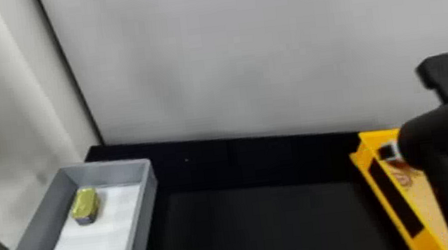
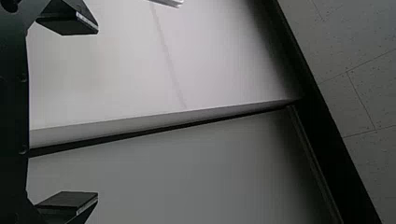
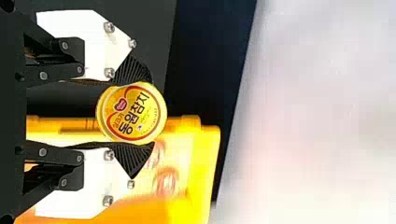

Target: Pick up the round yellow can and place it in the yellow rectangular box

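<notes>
Over yellow rectangular box (image 1: 378, 138) | right pincer (image 1: 391, 152) clenched on round yellow can (image 3: 133, 113) | can between its fingers

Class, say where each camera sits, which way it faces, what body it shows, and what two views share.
Head: on the head, facing forward and down at tray, table and box; right arm shows.
Left wrist: on that wrist, facing pale panels past the open left tool.
Right wrist: on that wrist, facing can and box; right tool grips the can.
Shared by head and right wrist: box, table.
</notes>
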You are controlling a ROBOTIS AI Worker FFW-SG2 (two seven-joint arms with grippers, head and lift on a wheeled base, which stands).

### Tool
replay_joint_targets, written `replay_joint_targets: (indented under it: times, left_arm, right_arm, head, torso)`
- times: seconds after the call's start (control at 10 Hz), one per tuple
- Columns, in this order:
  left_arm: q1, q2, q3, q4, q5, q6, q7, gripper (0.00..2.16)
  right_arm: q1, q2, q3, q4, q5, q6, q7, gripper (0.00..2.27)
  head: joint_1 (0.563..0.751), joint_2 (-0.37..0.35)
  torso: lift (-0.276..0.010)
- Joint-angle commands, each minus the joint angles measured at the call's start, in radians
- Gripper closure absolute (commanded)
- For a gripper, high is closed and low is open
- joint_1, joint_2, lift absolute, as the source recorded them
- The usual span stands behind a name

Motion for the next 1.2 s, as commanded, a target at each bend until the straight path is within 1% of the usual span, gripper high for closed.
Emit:
replay_joint_targets:
  times: [0.0, 0.2, 0.4, 0.6, 0.7, 0.8, 0.9, 1.0, 1.1]
  left_arm:
    - [0.003, 0.001, 0.0, 0.0, 0.0, 0.0, 0.0, 0.04]
    - [0.005, -0.002, 0.0, 0.0, 0.0, -0.002, 0.002, 0.04]
    - [0.005, -0.002, 0.0, 0.0, 0.0, -0.002, 0.003, 0.04]
    - [-0.001, -0.002, -0.005, 0.002, -0.002, -0.002, 0.003, 0.04]
    - [-0.004, -0.002, -0.006, 0.002, -0.002, -0.002, 0.003, 0.04]
    - [-0.004, -0.001, -0.006, 0.003, -0.003, 0.0, 0.003, 0.04]
    - [-0.003, -0.002, -0.008, 0.003, -0.003, 0.0, 0.003, 0.04]
    - [-0.003, -0.002, -0.005, 0.002, -0.003, 0.0, 0.003, 0.04]
    - [-0.004, -0.001, -0.003, 0.002, -0.003, 0.0, 0.003, 0.04]
  right_arm:
    - [-0.006, -0.045, -0.089, 0.024, 0.022, -0.02, 0.018, 0.72]
    - [0.019, -0.093, -0.169, 0.044, 0.017, -0.027, 0.018, 0.72]
    - [0.048, -0.105, -0.265, 0.07, -0.003, -0.042, 0.018, 0.72]
    - [0.022, -0.096, -0.337, 0.127, -0.213, -0.125, -0.21, 0.72]
    - [0.008, -0.095, -0.368, 0.173, -0.313, -0.188, -0.301, 0.72]
    - [0.002, -0.09, -0.405, 0.215, -0.434, -0.238, -0.402, 0.72]
    - [-0.001, -0.087, -0.437, 0.276, -0.591, -0.295, -0.5, 0.72]
    - [0.001, -0.09, -0.442, 0.328, -0.727, -0.323, -0.593, 0.72]
    - [0.007, -0.088, -0.437, 0.363, -0.776, -0.337, -0.642, 0.72]
  head:
    - [0.694, -0.078]
    - [0.694, -0.078]
    - [0.694, -0.078]
    - [0.694, -0.078]
    - [0.694, -0.078]
    - [0.694, -0.077]
    - [0.694, -0.078]
    - [0.694, -0.078]
    - [0.694, -0.078]
  torso:
    - [-0.009]
    - [-0.009]
    - [-0.009]
    - [-0.009]
    - [-0.009]
    - [-0.009]
    - [-0.009]
    - [-0.009]
    - [-0.009]
